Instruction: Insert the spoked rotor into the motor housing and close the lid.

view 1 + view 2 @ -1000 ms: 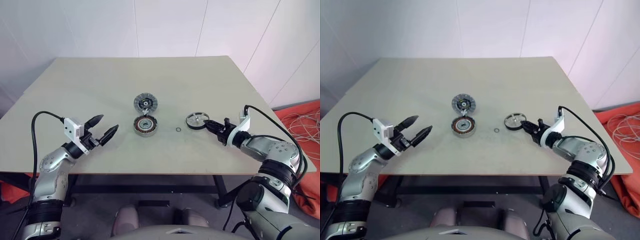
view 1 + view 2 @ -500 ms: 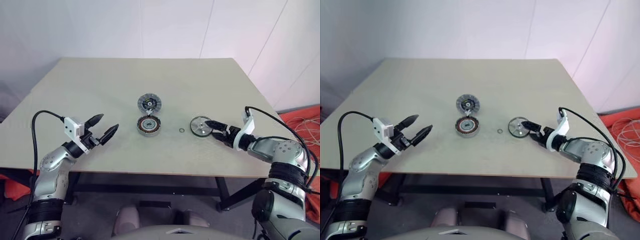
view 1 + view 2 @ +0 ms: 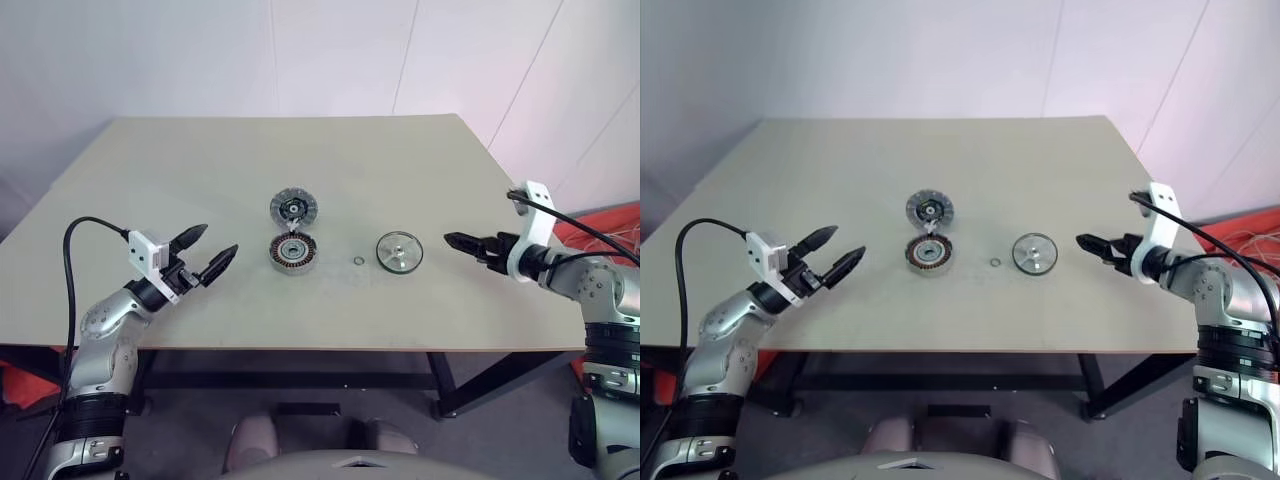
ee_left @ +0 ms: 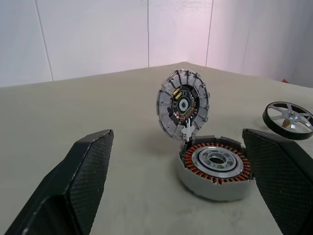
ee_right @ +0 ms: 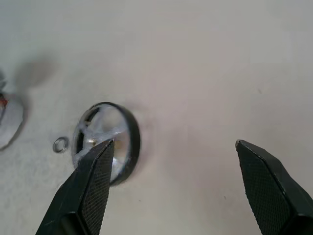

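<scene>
The spoked rotor lies flat on the table, right of centre, with nothing touching it. My right gripper hovers just right of it, open and empty; in the right wrist view the rotor sits beyond one of its fingers. The motor housing with its copper windings rests at the table's centre. The lid stands tilted up right behind the housing, ribbed face showing. My left gripper is open and empty, left of the housing and pointing at it.
A tiny metal ring lies between housing and rotor. The beige table is bare to the back and sides. White walls stand behind, and orange cloth with cables lies on the floor at the far right.
My right gripper has opened and let go of the rotor's rim, then risen, rolled and drawn back to the right. The rotor stays flat on the table. The left arm has not moved.
</scene>
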Robot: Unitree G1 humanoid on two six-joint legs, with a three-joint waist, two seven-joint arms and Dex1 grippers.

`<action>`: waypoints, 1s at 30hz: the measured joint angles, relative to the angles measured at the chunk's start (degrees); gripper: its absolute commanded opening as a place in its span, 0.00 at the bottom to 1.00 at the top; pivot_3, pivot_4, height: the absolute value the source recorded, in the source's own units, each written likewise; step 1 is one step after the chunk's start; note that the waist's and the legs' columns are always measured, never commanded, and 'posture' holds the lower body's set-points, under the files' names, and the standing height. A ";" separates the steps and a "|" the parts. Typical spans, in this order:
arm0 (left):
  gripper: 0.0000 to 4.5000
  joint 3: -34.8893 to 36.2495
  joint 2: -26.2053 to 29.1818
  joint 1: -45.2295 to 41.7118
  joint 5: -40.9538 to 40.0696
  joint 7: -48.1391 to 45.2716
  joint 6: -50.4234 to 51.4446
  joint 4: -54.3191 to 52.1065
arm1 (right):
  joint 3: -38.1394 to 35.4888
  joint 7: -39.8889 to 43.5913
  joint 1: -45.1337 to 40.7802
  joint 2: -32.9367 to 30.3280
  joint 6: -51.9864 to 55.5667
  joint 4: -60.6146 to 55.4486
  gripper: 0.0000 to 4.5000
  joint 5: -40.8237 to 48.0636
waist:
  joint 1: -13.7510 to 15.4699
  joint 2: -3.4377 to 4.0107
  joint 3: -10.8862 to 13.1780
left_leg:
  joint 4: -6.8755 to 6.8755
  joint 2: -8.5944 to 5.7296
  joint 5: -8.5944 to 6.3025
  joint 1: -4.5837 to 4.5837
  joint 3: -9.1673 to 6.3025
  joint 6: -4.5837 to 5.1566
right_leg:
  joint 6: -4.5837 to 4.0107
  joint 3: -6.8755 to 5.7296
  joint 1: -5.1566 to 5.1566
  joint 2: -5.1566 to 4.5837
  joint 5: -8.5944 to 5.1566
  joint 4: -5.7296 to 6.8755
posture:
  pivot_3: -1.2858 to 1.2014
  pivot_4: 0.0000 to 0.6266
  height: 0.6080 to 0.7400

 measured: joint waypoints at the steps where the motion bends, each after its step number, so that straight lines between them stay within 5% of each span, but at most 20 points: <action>1: 1.00 -0.02 -0.01 -0.06 0.00 0.00 0.00 0.00 | 1.77 1.25 -0.94 -0.01 -0.08 -1.47 1.00 0.05 | -0.01 0.01 -0.01 | -0.01 0.03 -0.01 -0.04 -0.01 0.01 | 0.00 0.00 -0.05 0.00 0.00 0.02 | 0.52 0.00 1.00; 8: 1.00 -0.01 -0.25 1.26 0.00 0.24 0.00 -0.27 | 25.19 13.66 -13.05 1.30 -10.30 -5.92 1.00 -7.58 | 0.18 -0.01 -0.02 | 0.01 0.15 -0.06 -0.10 -0.01 0.09 | -0.05 0.10 -0.27 -0.03 0.02 0.16 | 0.52 0.00 1.00; 14: 1.00 -0.26 -1.12 3.71 0.07 0.79 0.01 -1.25 | 46.68 32.71 -25.20 4.36 -30.45 4.62 1.00 -22.43 | 0.30 -0.11 0.02 | 0.13 0.07 -0.07 -0.22 -0.03 0.10 | -0.10 0.40 -0.44 -0.05 0.03 0.53 | 0.52 0.00 1.00; 20: 1.00 -0.27 -1.15 6.95 0.15 1.22 -0.01 -2.80 | 52.01 42.65 -30.41 8.93 -39.69 15.97 1.00 -30.21 | -0.80 -0.26 0.10 | 0.18 0.03 -0.06 -0.24 -0.02 0.07 | -0.13 0.70 -0.52 -0.03 0.01 0.93 | 0.52 0.00 1.00; 30: 1.00 -0.22 -1.17 8.79 0.19 2.23 -0.04 -4.61 | 53.74 46.08 -37.66 19.73 -51.36 31.49 1.00 -39.88 | -2.17 -0.31 0.12 | 0.24 0.07 -0.03 -0.08 -0.08 0.03 | -0.19 0.77 -0.56 -0.01 0.01 1.00 | 0.52 0.00 1.00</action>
